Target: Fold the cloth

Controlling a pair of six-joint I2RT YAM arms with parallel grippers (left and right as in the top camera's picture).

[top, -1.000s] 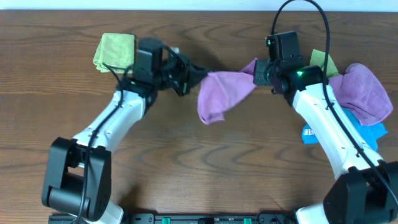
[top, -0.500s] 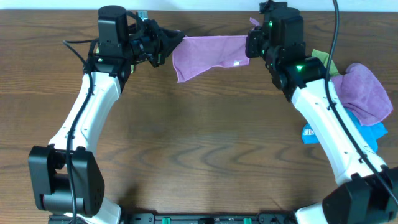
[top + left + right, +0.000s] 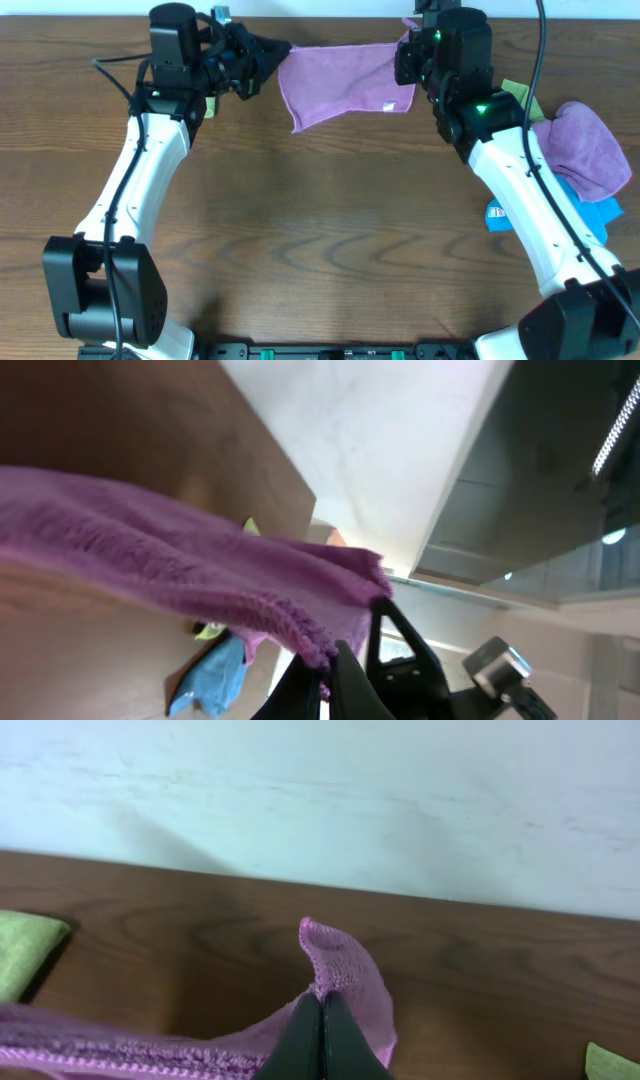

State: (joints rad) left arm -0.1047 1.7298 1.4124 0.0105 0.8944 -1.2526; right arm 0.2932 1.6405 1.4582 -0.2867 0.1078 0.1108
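Dark wood-grain counter (image 3: 320, 230), one, backed by a pale wall (image 3: 320, 790) along its far edge. Robot arms, two: left arm (image 3: 140, 190) and right arm (image 3: 520, 190), both reaching to the far side. Item of the task, the cloth (image 3: 340, 78), one, lilac-purple, stretched flat between the two arms over the far middle of the counter, its top edge taut, its body hanging toward the near side, and one small white tag (image 3: 385, 107) at its near right edge. Left jaws: pressed together on the cloth's far left corner, the black fingers (image 3: 345, 675) pinching the fringe in the left wrist view. Right jaws: pressed together on the far right corner, fingers (image 3: 305, 1035) meeting with a tuft of the cloth standing above them. Whether the hanging edge touches the counter cannot be told. Other textiles at the right side: second purple cloth (image 3: 592, 148), one, heaped; bright blue cloth (image 3: 600, 213), one, partly under that heap. Lime-green cloths, two counted in the right wrist view: one (image 3: 22, 952) at the left edge, one (image 3: 612, 1062) at the lower right corner.
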